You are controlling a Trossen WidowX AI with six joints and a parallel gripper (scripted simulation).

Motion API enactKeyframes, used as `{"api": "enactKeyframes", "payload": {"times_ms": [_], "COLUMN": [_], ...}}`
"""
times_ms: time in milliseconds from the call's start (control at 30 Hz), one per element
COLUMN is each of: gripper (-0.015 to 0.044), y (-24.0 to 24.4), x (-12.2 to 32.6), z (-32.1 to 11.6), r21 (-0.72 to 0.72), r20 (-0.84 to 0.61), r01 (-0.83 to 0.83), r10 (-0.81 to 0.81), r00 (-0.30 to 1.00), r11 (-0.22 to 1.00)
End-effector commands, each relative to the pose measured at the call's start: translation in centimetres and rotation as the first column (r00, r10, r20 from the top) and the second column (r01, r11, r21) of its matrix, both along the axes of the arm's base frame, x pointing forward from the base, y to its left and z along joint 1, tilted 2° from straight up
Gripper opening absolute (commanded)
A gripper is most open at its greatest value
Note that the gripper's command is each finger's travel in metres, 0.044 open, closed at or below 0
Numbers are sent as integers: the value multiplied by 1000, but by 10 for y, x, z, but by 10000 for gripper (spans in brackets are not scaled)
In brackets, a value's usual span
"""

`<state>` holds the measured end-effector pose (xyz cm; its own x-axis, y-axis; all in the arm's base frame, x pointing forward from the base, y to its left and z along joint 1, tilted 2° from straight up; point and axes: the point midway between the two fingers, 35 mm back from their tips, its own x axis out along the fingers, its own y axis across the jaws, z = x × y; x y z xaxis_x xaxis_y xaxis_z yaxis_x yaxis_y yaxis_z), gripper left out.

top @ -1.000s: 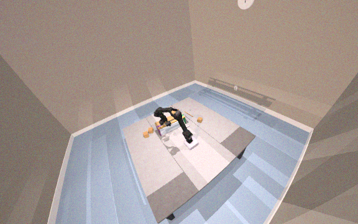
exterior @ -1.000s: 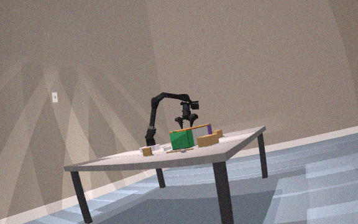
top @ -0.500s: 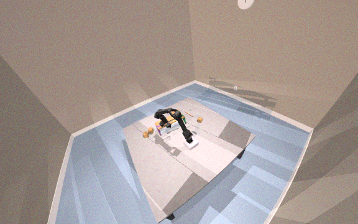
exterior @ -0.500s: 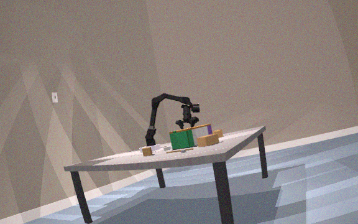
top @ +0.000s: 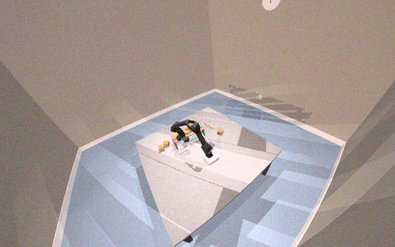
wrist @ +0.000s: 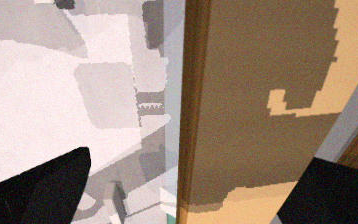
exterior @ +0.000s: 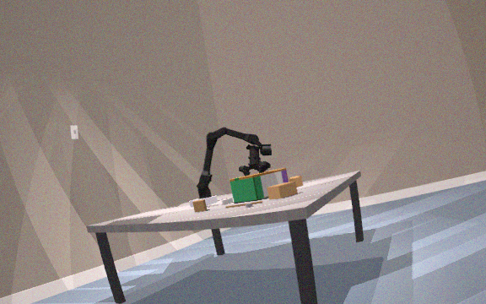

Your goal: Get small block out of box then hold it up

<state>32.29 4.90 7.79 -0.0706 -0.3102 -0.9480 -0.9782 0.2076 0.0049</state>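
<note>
while the black arm's jaws (exterior: 253,169) stand spread wide with nothing between them, they hang just above the top of the clear-fronted box with a green end, a purple end and an orange-brown top (exterior: 256,184). in the wrist view one black fingertip (wrist: 40,190) sits over the pale grey surface (wrist: 35,100) and the other over the box's orange-brown top panel. the small block cannot be made out in any view. three tan cardboard-coloured blocks lie around the box: one (exterior: 282,190) just beside it, another (exterior: 296,181) behind, a third (exterior: 199,205) well apart.
</note>
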Motion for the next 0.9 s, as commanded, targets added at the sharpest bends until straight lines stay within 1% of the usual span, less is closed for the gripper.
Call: {"api": "enactKeyframes", "payload": {"times_ms": [0,867], "gripper": [400,400], "y": [-4,-75], "x": [-1,-16], "z": [1,-2], "r21": [0,-6], "r20": [1,-1], "r01": [-1,-1], "r10": [1,1], "r00": [1000,1000], "r11": [1000,1000]}}
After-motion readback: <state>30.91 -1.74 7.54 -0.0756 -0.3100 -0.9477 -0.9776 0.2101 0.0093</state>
